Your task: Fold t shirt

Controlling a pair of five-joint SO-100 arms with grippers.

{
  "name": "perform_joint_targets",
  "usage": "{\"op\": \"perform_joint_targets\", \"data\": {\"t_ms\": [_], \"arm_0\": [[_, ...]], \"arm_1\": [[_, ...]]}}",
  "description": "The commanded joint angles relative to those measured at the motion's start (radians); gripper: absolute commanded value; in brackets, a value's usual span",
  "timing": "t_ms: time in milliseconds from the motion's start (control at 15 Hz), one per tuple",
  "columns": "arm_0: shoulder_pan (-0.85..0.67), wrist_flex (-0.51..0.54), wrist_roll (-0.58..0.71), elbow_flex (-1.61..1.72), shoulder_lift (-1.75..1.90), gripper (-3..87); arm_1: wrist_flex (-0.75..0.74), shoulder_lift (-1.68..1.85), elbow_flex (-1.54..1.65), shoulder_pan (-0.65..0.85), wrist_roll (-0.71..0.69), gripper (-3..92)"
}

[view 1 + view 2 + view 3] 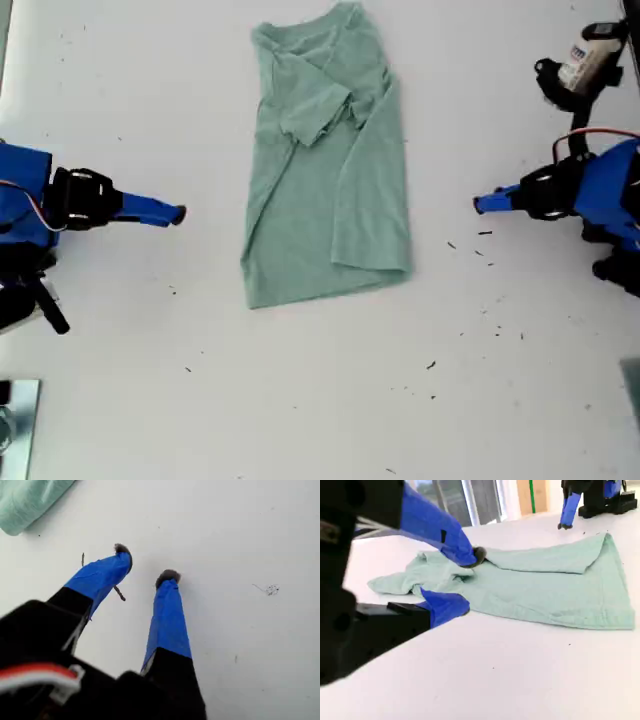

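The pale green t shirt (325,160) lies flat in the middle of the white table (120,380), folded lengthwise into a narrow strip with a sleeve tucked over the chest and the collar at the far end. My first gripper (480,204) is at the exterior view's right, open (145,562) over bare table, with a corner of the t shirt (25,500) a short way ahead. At the exterior view's left, my second gripper (178,214) is open (470,580) and just short of the t shirt (545,585), touching nothing.
Small dark specks (485,233) dot the table near my first gripper. A black and white device (585,65) stands at the exterior view's top right. A metal piece (15,430) sits at its bottom left corner.
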Motion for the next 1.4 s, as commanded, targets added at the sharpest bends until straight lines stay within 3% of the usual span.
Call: {"op": "perform_joint_targets", "data": {"t_ms": [0, 67, 133, 200, 267, 333, 400, 467, 533, 667, 800, 1000, 1200, 1267, 1333], "arm_0": [[0.035, 0.020, -0.107, -0.002, 0.008, 15.2], [0.183, 0.015, -0.083, 0.003, 0.008, 16.0], [0.219, 0.015, -0.092, 0.003, 0.009, 11.7], [0.153, 0.014, -0.071, -0.002, 0.009, 2.5], [0.133, 0.006, -0.095, -0.003, 0.009, -0.2], [0.161, 0.000, -0.227, -0.014, 0.009, -0.2], [0.235, -0.046, -0.265, -0.041, 0.009, 7.6], [0.250, -0.041, -0.215, -0.117, 0.011, -0.1], [0.213, -0.006, -0.264, -0.179, -0.018, -0.1], [0.236, -0.009, -0.344, -0.445, -0.451, -0.2], [0.273, 0.104, -0.380, -0.887, -0.953, -0.2], [0.304, 0.571, -0.351, -1.795, -1.623, -0.2], [0.261, 0.568, -0.219, -1.922, -1.713, 1.7], [0.256, 0.566, -0.161, -1.933, -1.749, 23.0], [0.244, 0.566, -0.156, -1.919, -1.781, 26.7]], "arm_1": [[-0.017, 0.006, 0.044, 0.008, -0.014, 13.3], [-0.017, 0.006, 0.044, 0.008, -0.014, 13.3], [-0.017, 0.006, 0.044, 0.008, -0.014, 13.3], [-0.017, 0.006, 0.044, 0.008, -0.014, 13.3], [-0.017, 0.006, 0.044, 0.008, -0.014, 13.3], [-0.017, 0.006, 0.044, 0.005, 0.003, 13.3], [-0.017, 0.006, 0.044, 0.002, 0.103, 13.3], [-0.017, 0.006, 0.044, -0.006, 0.239, 13.3], [-0.017, 0.006, 0.044, -0.014, 0.364, 13.3], [-0.017, 0.006, 0.044, -0.015, 0.477, 13.3], [-0.017, 0.006, 0.044, -0.015, 0.436, 4.8], [-0.018, 0.006, 0.044, -0.037, 0.370, 4.3], [-0.018, 0.006, 0.044, -0.054, 0.377, 4.7], [-0.018, 0.006, 0.044, -0.064, 0.387, 4.7], [-0.018, 0.006, 0.044, -0.069, 0.388, 4.6]]}}
